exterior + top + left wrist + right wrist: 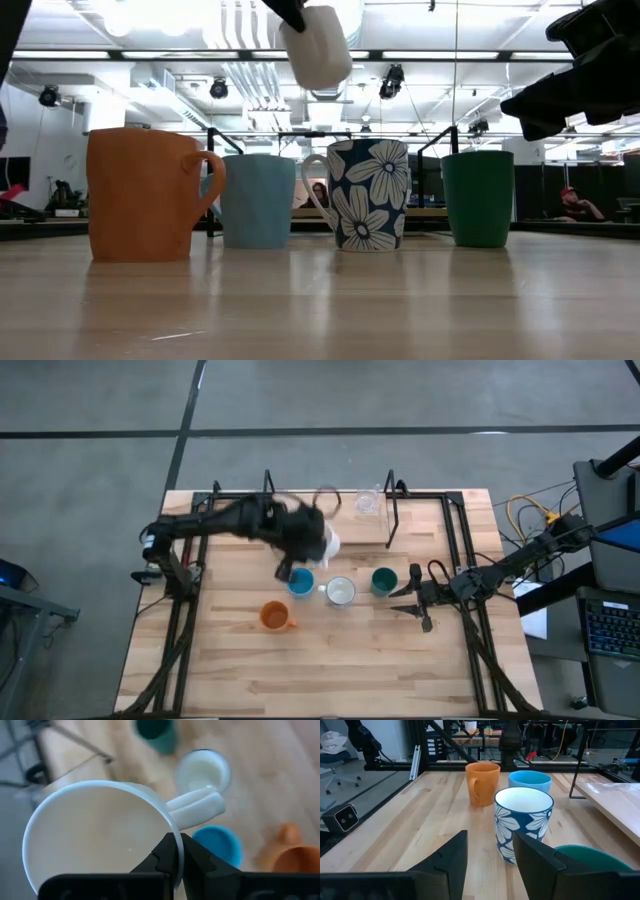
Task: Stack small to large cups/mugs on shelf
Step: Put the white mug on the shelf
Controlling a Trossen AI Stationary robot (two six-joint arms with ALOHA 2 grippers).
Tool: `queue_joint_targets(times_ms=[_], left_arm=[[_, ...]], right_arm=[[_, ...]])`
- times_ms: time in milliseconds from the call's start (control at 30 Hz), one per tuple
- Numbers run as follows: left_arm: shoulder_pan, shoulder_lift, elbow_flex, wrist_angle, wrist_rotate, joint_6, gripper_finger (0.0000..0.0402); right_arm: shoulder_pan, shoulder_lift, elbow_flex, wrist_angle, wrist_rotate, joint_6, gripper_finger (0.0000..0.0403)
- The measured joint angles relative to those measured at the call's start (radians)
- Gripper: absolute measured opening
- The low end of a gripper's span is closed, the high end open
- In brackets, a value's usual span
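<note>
My left gripper [177, 842] is shut on a white mug [326, 545], which it holds high above the row of cups [315, 45]. On the tabletop [420, 520] stand an orange mug [275, 616], a light blue cup [300, 582], a blue-and-white flowered mug [341, 592] and a dark green cup [383, 580]. A clear glass [367, 503] stands on the shelf at the far side. My right gripper [490, 855] waits open and low at the right, just beside the green cup [590, 857] and pointing at the flowered mug [522, 822]. My left gripper pinches the white mug's rim [171, 824] close to the handle [196, 807]. One finger [161, 855] is inside the mug and the other [200, 859] is outside. The fingers slant down from above. The mug hangs tilted, lifted clear of the table.
The shelf's black posts [390, 510] and rods rise along the table's far side. Black frame rails [470, 630] run down both side edges of the table. Bare wood lies toward the near edge [330, 670].
</note>
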Motion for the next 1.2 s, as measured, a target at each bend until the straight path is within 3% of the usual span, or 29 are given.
queue_joint_targets(times_ms=[267, 733, 867, 1200], left_arm=[[0.180, 0.001, 0.111, 0.013, 0.010, 0.075, 0.0000], [0.308, 0.137, 0.264, 0.071, 0.058, 0.165, 0.0000], [0.344, 0.175, 0.326, 0.078, 0.102, 0.165, 0.0000], [0.425, 0.212, 0.323, 0.172, 0.248, 0.175, 0.0000]], right_arm=[[0.000, 0.000, 0.000, 0.000, 0.000, -0.007, 0.0151], [0.000, 0.000, 0.000, 0.000, 0.000, -0.009, 0.0151], [0.000, 0.000, 0.000, 0.000, 0.000, -0.002, 0.0151], [0.000, 0.000, 0.000, 0.002, 0.000, -0.004, 0.0151]])
